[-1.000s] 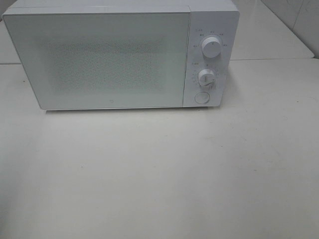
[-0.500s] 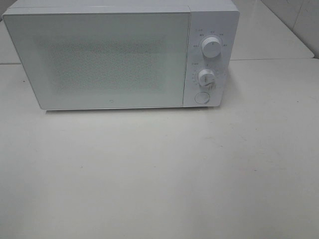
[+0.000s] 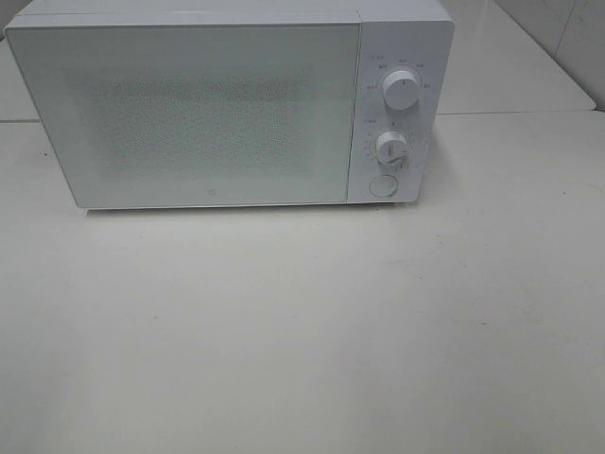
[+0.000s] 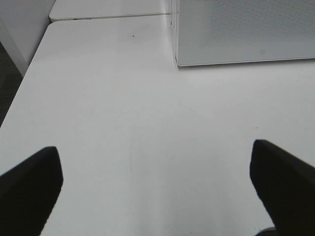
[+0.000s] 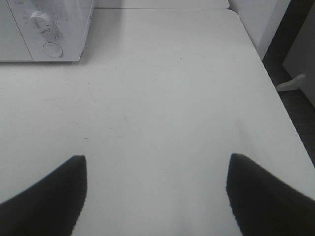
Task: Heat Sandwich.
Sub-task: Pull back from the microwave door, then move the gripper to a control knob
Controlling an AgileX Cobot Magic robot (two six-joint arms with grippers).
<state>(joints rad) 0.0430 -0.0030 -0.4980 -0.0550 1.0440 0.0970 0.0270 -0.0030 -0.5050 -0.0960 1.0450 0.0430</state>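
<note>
At left, the left gripper (image 4: 153, 167) hangs over the bare table (image 3: 302, 331) with its jaws spread wide and empty, near the table's left edge, where the floor (image 4: 7, 98) drops away. At centre, the microwave (image 3: 406, 38) stands with its door (image 3: 189, 123) shut. The sandwich appears in no view, and the frosted door hides the cavity, so whether it lies inside cannot be told. Right of the door are the upper knob (image 3: 402, 92), the lower knob (image 3: 391, 148) and the round button (image 3: 382, 185). The next step is probably a press on that button or a turn of a knob. Either should be approached squarely from the front, with light contact so the oven does not slide back. At right, the right gripper (image 5: 156, 164) has its jaws well apart and holds nothing. The table in front of the oven offers wide open room, though its right edge lies close.
</note>
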